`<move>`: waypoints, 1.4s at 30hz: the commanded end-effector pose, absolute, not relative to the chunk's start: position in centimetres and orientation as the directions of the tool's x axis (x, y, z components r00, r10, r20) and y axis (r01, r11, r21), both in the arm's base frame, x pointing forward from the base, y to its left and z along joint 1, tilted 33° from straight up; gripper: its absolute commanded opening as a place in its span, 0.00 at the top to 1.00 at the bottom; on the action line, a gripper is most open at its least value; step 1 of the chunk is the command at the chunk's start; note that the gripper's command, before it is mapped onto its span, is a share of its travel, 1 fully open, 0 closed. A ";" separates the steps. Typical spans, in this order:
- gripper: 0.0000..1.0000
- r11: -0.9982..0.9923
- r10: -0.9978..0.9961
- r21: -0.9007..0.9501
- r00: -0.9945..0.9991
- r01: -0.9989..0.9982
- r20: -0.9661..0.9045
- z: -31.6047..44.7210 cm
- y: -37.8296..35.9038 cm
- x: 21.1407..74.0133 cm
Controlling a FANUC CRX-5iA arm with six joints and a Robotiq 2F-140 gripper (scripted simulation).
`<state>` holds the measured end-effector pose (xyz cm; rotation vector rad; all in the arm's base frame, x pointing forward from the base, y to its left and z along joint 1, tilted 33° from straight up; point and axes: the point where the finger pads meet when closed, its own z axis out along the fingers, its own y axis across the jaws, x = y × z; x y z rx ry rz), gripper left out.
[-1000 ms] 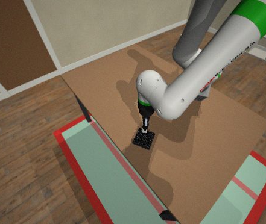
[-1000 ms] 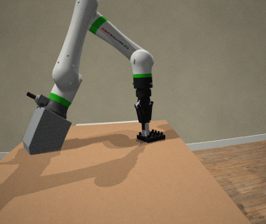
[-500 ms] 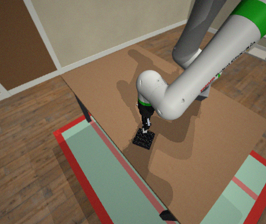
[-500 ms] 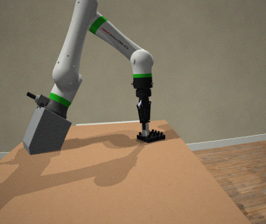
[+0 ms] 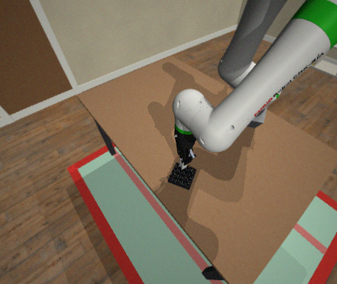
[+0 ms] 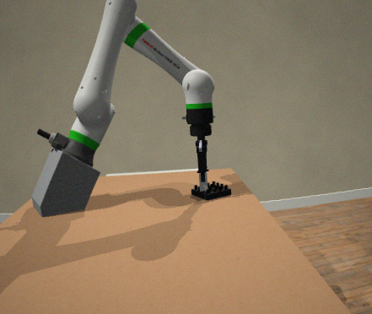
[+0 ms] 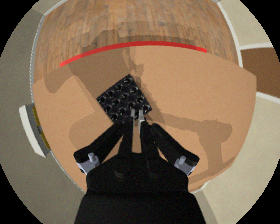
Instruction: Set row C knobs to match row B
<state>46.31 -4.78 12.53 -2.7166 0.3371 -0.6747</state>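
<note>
The black knob box [image 5: 184,185] [image 6: 213,196] [image 7: 105,109] stands flat on the table, with rows of short black knobs on top. My gripper [image 5: 183,167] [image 6: 203,186] [image 7: 136,114] points straight down at one edge of the box. Its fingertips are nearly together at knob height, with a narrow gap, and appear shut on one knob at that edge. The fingers hide that knob and some beside it. The printed names, marks, white lines and socket are too small or dark to read, so I cannot tell which knob it is or where any knob points.
The brown table [image 5: 246,214] [image 6: 166,270] [image 7: 191,90] carries the box near one edge. Around the gripped knob, neighbouring knobs stand close to the fingertips. The grey robot base [image 6: 67,186] stands farther back on the table. Green areas with red borders [image 5: 105,225] lie beyond the table edges.
</note>
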 end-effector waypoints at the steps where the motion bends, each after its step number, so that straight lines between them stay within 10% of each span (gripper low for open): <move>1: 0.95 -0.941 -0.223 -0.330 0.870 -0.074 0.440 12.5 -4.8 46.3; 42: 0.88 -0.967 0.028 -0.205 0.860 0.154 0.510 12.5 -4.8 46.3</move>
